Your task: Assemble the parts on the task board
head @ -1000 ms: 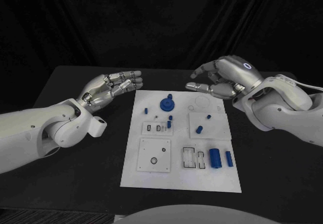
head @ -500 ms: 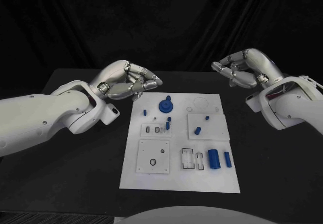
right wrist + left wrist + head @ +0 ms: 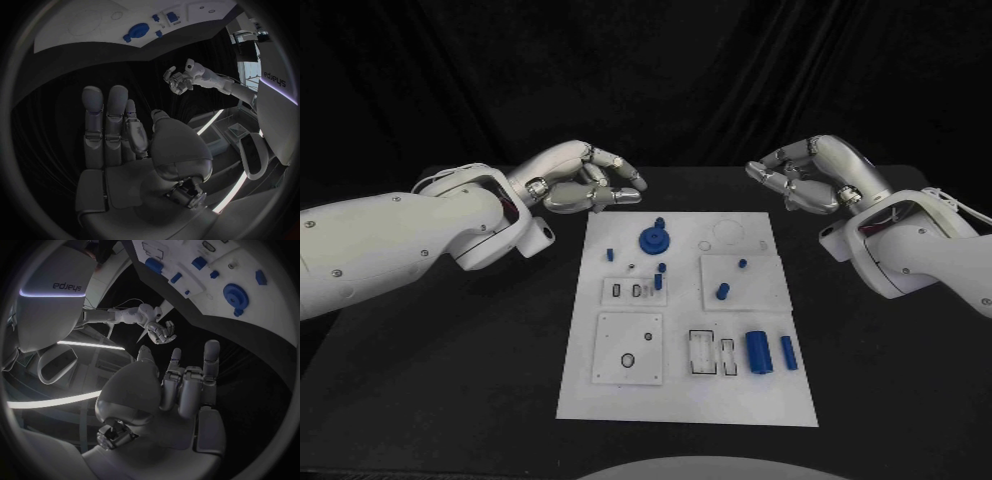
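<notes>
No part picked yet. My left hand [image 3: 581, 178] and right hand [image 3: 808, 172] hover beyond the board's [image 3: 687, 395] far corners, fingers loosely curled, holding nothing. Blue parts [image 3: 760, 351] lie on the board. Next: reach down, pinch one.

The white task board [image 3: 687, 400] lies flat on the black tabletop [image 3: 459, 350], long side running away from the robot. Near its far end sits a round blue gear-like part [image 3: 653, 238]. Small blue pegs [image 3: 661, 268] stand around the middle, two [image 3: 724, 292] on a raised white square. Two blue cylinders [image 3: 760, 352] lie side by side at the near right, beside rectangular slots [image 3: 705, 352]
</notes>
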{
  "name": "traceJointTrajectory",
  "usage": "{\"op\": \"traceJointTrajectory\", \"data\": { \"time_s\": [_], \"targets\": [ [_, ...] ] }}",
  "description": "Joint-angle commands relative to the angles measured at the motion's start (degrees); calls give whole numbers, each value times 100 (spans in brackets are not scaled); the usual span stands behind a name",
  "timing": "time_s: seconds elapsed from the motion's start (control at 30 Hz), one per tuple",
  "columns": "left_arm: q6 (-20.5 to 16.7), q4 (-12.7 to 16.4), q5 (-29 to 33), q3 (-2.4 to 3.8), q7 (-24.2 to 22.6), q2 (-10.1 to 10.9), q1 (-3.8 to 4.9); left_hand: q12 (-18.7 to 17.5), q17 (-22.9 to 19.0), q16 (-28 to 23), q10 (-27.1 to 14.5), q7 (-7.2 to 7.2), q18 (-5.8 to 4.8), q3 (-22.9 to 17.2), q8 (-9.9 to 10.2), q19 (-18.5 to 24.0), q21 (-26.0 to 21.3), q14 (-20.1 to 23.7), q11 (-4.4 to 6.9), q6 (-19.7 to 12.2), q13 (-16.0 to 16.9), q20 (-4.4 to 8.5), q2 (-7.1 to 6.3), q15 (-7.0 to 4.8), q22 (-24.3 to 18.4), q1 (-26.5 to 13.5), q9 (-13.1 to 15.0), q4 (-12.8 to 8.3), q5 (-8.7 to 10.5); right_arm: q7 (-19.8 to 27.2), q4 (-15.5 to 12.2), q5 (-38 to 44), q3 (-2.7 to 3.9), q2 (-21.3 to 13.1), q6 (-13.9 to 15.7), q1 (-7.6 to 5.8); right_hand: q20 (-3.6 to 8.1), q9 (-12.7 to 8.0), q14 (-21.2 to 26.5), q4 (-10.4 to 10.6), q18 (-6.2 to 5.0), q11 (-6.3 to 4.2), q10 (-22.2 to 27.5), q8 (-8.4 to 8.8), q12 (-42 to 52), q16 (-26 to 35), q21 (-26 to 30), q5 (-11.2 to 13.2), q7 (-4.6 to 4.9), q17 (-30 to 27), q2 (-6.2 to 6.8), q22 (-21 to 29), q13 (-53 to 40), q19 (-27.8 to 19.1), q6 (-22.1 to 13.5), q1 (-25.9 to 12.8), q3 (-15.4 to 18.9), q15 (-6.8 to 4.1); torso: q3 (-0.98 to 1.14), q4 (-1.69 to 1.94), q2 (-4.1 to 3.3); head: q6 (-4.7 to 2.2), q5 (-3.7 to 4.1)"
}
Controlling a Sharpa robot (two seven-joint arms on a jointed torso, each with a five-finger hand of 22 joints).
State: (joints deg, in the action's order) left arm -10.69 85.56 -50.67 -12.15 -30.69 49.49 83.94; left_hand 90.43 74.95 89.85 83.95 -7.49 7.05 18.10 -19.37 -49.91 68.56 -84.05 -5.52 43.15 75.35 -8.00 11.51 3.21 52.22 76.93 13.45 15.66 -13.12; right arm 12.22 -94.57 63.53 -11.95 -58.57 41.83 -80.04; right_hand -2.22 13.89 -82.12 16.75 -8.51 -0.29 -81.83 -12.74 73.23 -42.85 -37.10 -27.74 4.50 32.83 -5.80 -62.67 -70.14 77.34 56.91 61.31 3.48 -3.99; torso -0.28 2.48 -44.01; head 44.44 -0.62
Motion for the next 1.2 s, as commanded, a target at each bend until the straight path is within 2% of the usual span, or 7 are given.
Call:
{"op": "traceJointTrajectory", "data": {
  "time_s": [0.03, 0.23, 0.37, 0.53, 0.6, 0.87, 1.2],
  "targets": [
    [607, -65, -162, 2, 736, -89, 8, -43, 1505, 15, 605, 23, -40, -152, -104, -460, 268, -595, 88, 27, 1465, -1, 106, -43, 420, 344, 64, -63, -288, -8, 34, 106, 4, 32, -81, 21, 1, 5, -52, -8, -56, 9, -46, 31, 41, -42, -44, -25, -8, 40, -4, -18, -23, 64, 16, 69, 37, -1, 64, -39, 29, -98, -38],
    [860, -33, -464, 1, 1535, -237, 1, -43, 1505, 15, 605, 26, -122, -326, -516, -1355, 791, -595, 186, 254, 1465, 14, 39, -150, 1259, 506, 335, -7, -309, -82, 93, 114, 4, 104, -215, 40, 12, 5, -160, -12, -1, 4, -157, 56, 227, -351, -358, -50, -9, 383, -44, -186, -242, 196, 8, 162, 51, -9, 112, -78, 29, -175, -64],
    [1056, 47, -1126, 1, 1864, -316, -1, -43, 1505, 15, 605, -56, -197, -646, -2132, -1697, 1014, -595, 127, -878, 1465, -21, -233, -92, 1766, 504, 1882, -223, 19, -104, 80, 115, 4, 85, -240, 44, 15, 7, -173, -15, 4, 2, -168, 59, 243, -385, -385, -63, -11, 416, -55, -203, -261, 214, 12, 195, 50, -12, 114, -68, 35, -156, -137],
    [1349, 71, -1414, 1, 1982, -388, -1, -43, 1505, 15, 605, -292, -107, -857, -2561, 40, 272, -595, -162, -2011, 1465, -134, -285, 197, 1018, 355, 2461, -266, 397, -126, 53, 116, 5, 49, -214, 46, 16, 9, -174, -19, 5, 0, -165, 58, 235, -384, -385, -73, -14, 414, -57, -205, -252, 220, 21, 221, 49, -13, 118, -73, 43, -104, -142],
    [1411, 76, -1479, 1, 1977, -423, -1, -861, 769, -248, -1643, -235, -183, -955, -2315, -45, 424, 1025, -141, -2327, 625, -143, -309, 181, 1340, 274, 2267, -244, 447, -143, 41, 116, 5, 30, -211, 46, 17, 11, -171, -23, 3, -1, -157, 58, 217, -378, -368, -89, -15, 406, -58, -200, -232, 221, 28, 252, 48, -13, 111, -68, 49, -76, -123],
    [1564, 102, -1571, 2, 2038, -553, -1, -1143, 438, -781, -804, 169, 53, -1732, -1729, -1423, -59, 291, 409, -551, 314, 251, -336, -430, 941, 752, 1454, -299, 269, -203, 18, 116, 5, 5, -245, 47, 19, 13, -163, -32, 2, -3, -155, 69, 210, -387, -351, -133, -17, 418, -69, -202, -231, 230, 35, 379, 31, -16, 119, -90, 70, 39, -148],
    [1626, 349, -1587, 2, 3198, -552, -1, -43, 1505, 15, 605, 357, -705, -1272, -2375, -4009, 2144, -595, 524, 163, 1465, 374, -538, -553, 3778, -798, 2229, 84, 268, -274, 27, 116, 5, 1, -345, 79, 20, 13, -162, -30, 3, -3, -156, 76, 210, -398, -350, -152, -15, 432, -88, -206, -236, 236, 32, 429, 17, -16, 146, -96, 63, 143, -150]
  ]
}}
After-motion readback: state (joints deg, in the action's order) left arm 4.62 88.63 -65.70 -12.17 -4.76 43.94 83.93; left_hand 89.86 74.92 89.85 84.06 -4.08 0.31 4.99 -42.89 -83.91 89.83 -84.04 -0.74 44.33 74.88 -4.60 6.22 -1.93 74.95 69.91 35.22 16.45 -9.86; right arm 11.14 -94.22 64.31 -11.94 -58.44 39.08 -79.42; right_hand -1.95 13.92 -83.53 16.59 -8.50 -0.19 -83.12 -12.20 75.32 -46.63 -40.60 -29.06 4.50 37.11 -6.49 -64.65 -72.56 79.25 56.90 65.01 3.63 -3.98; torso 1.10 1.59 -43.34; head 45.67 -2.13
